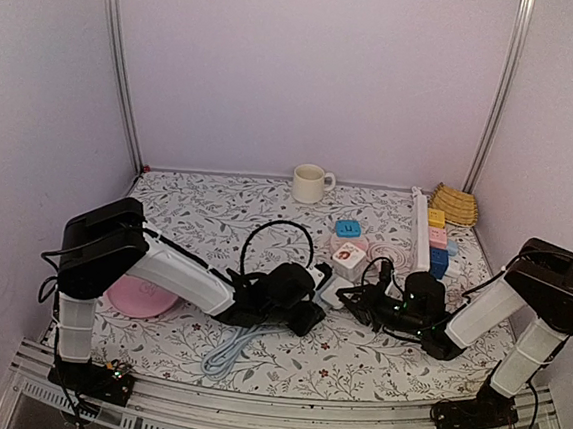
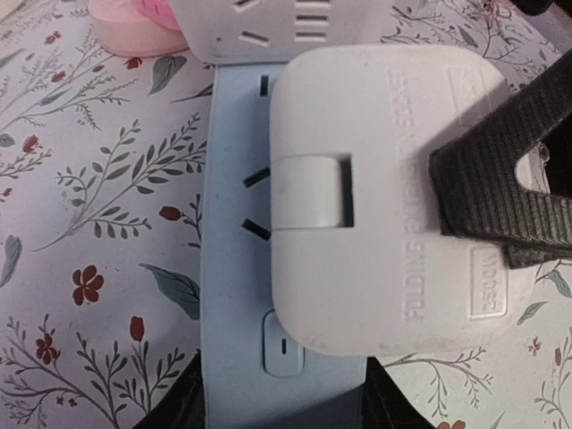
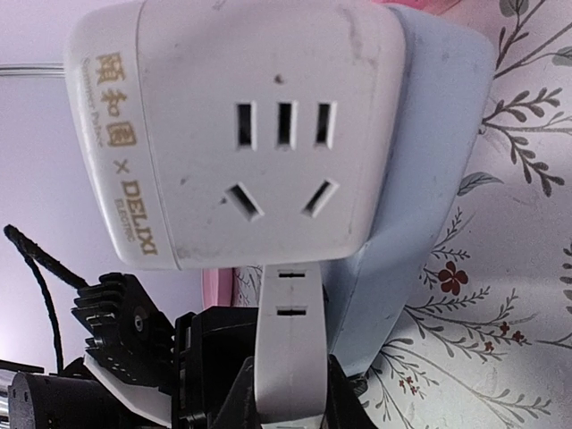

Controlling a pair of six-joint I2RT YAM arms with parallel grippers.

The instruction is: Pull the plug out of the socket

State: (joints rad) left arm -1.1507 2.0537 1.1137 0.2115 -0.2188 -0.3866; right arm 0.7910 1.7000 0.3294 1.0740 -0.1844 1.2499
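The socket is a pale blue power strip lying on the floral cloth. My left gripper is shut on its near end, with a black finger on each side. The white folding plug sits flat against the strip's face. In the right wrist view the plug shows its own outlet holes, and the blue strip lies behind it. My right gripper is shut on the edge of the plug's white body. From above, the plug lies between my left gripper and right gripper.
The strip's pale blue cable runs toward the near edge. A pink plate lies under the left arm. A cream mug, coloured blocks, a long white bar and a woven basket stand behind.
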